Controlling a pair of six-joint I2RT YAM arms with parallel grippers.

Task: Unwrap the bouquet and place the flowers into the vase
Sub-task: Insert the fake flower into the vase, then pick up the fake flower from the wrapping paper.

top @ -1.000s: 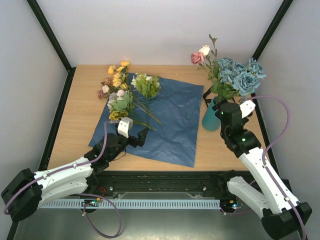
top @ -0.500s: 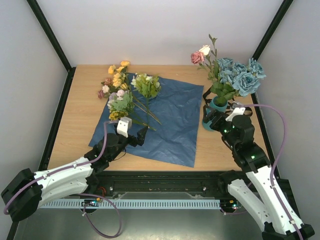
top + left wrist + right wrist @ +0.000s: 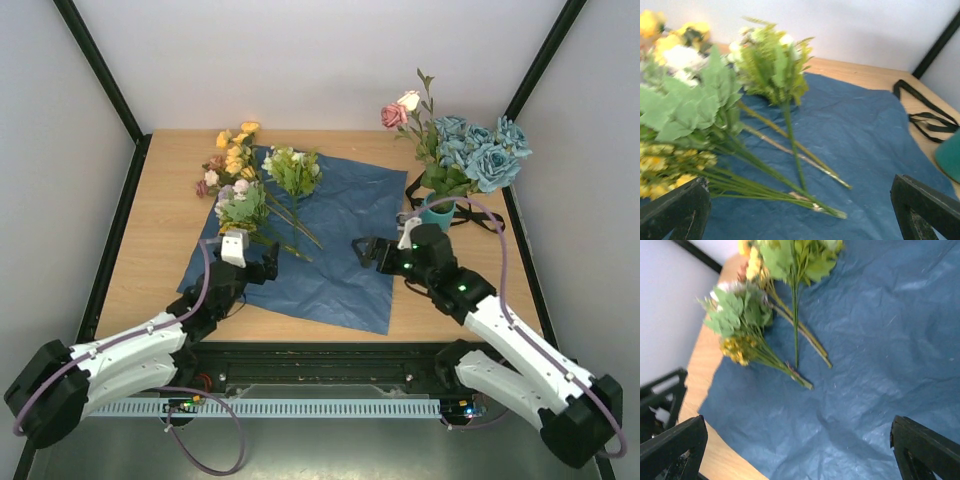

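Note:
The bouquet lies unwrapped. Its blue paper [image 3: 340,240] is spread flat, and the black ribbon [image 3: 413,190] lies by the vase. Loose flowers [image 3: 245,190] rest on the paper's left part: yellow, white and pale-green heads with stems [image 3: 790,150] pointing to the near side. The teal vase [image 3: 437,212] stands at the right and holds blue roses [image 3: 480,150] and pink blooms [image 3: 395,115]. My left gripper [image 3: 262,262] is open just short of the stem ends [image 3: 837,212]. My right gripper [image 3: 366,250] is open and empty, hovering over the paper [image 3: 865,365] left of the vase.
Black frame posts [image 3: 95,70] and white walls close in the wooden table [image 3: 160,230] on three sides. More ribbon [image 3: 925,112] trails on the wood right of the paper. In the right wrist view, my left gripper [image 3: 657,400] shows at the far left.
My right arm has swung away from the vase, leftward and down over the blue paper. My left gripper has edged left, away from the stem ends. Both stayed open.

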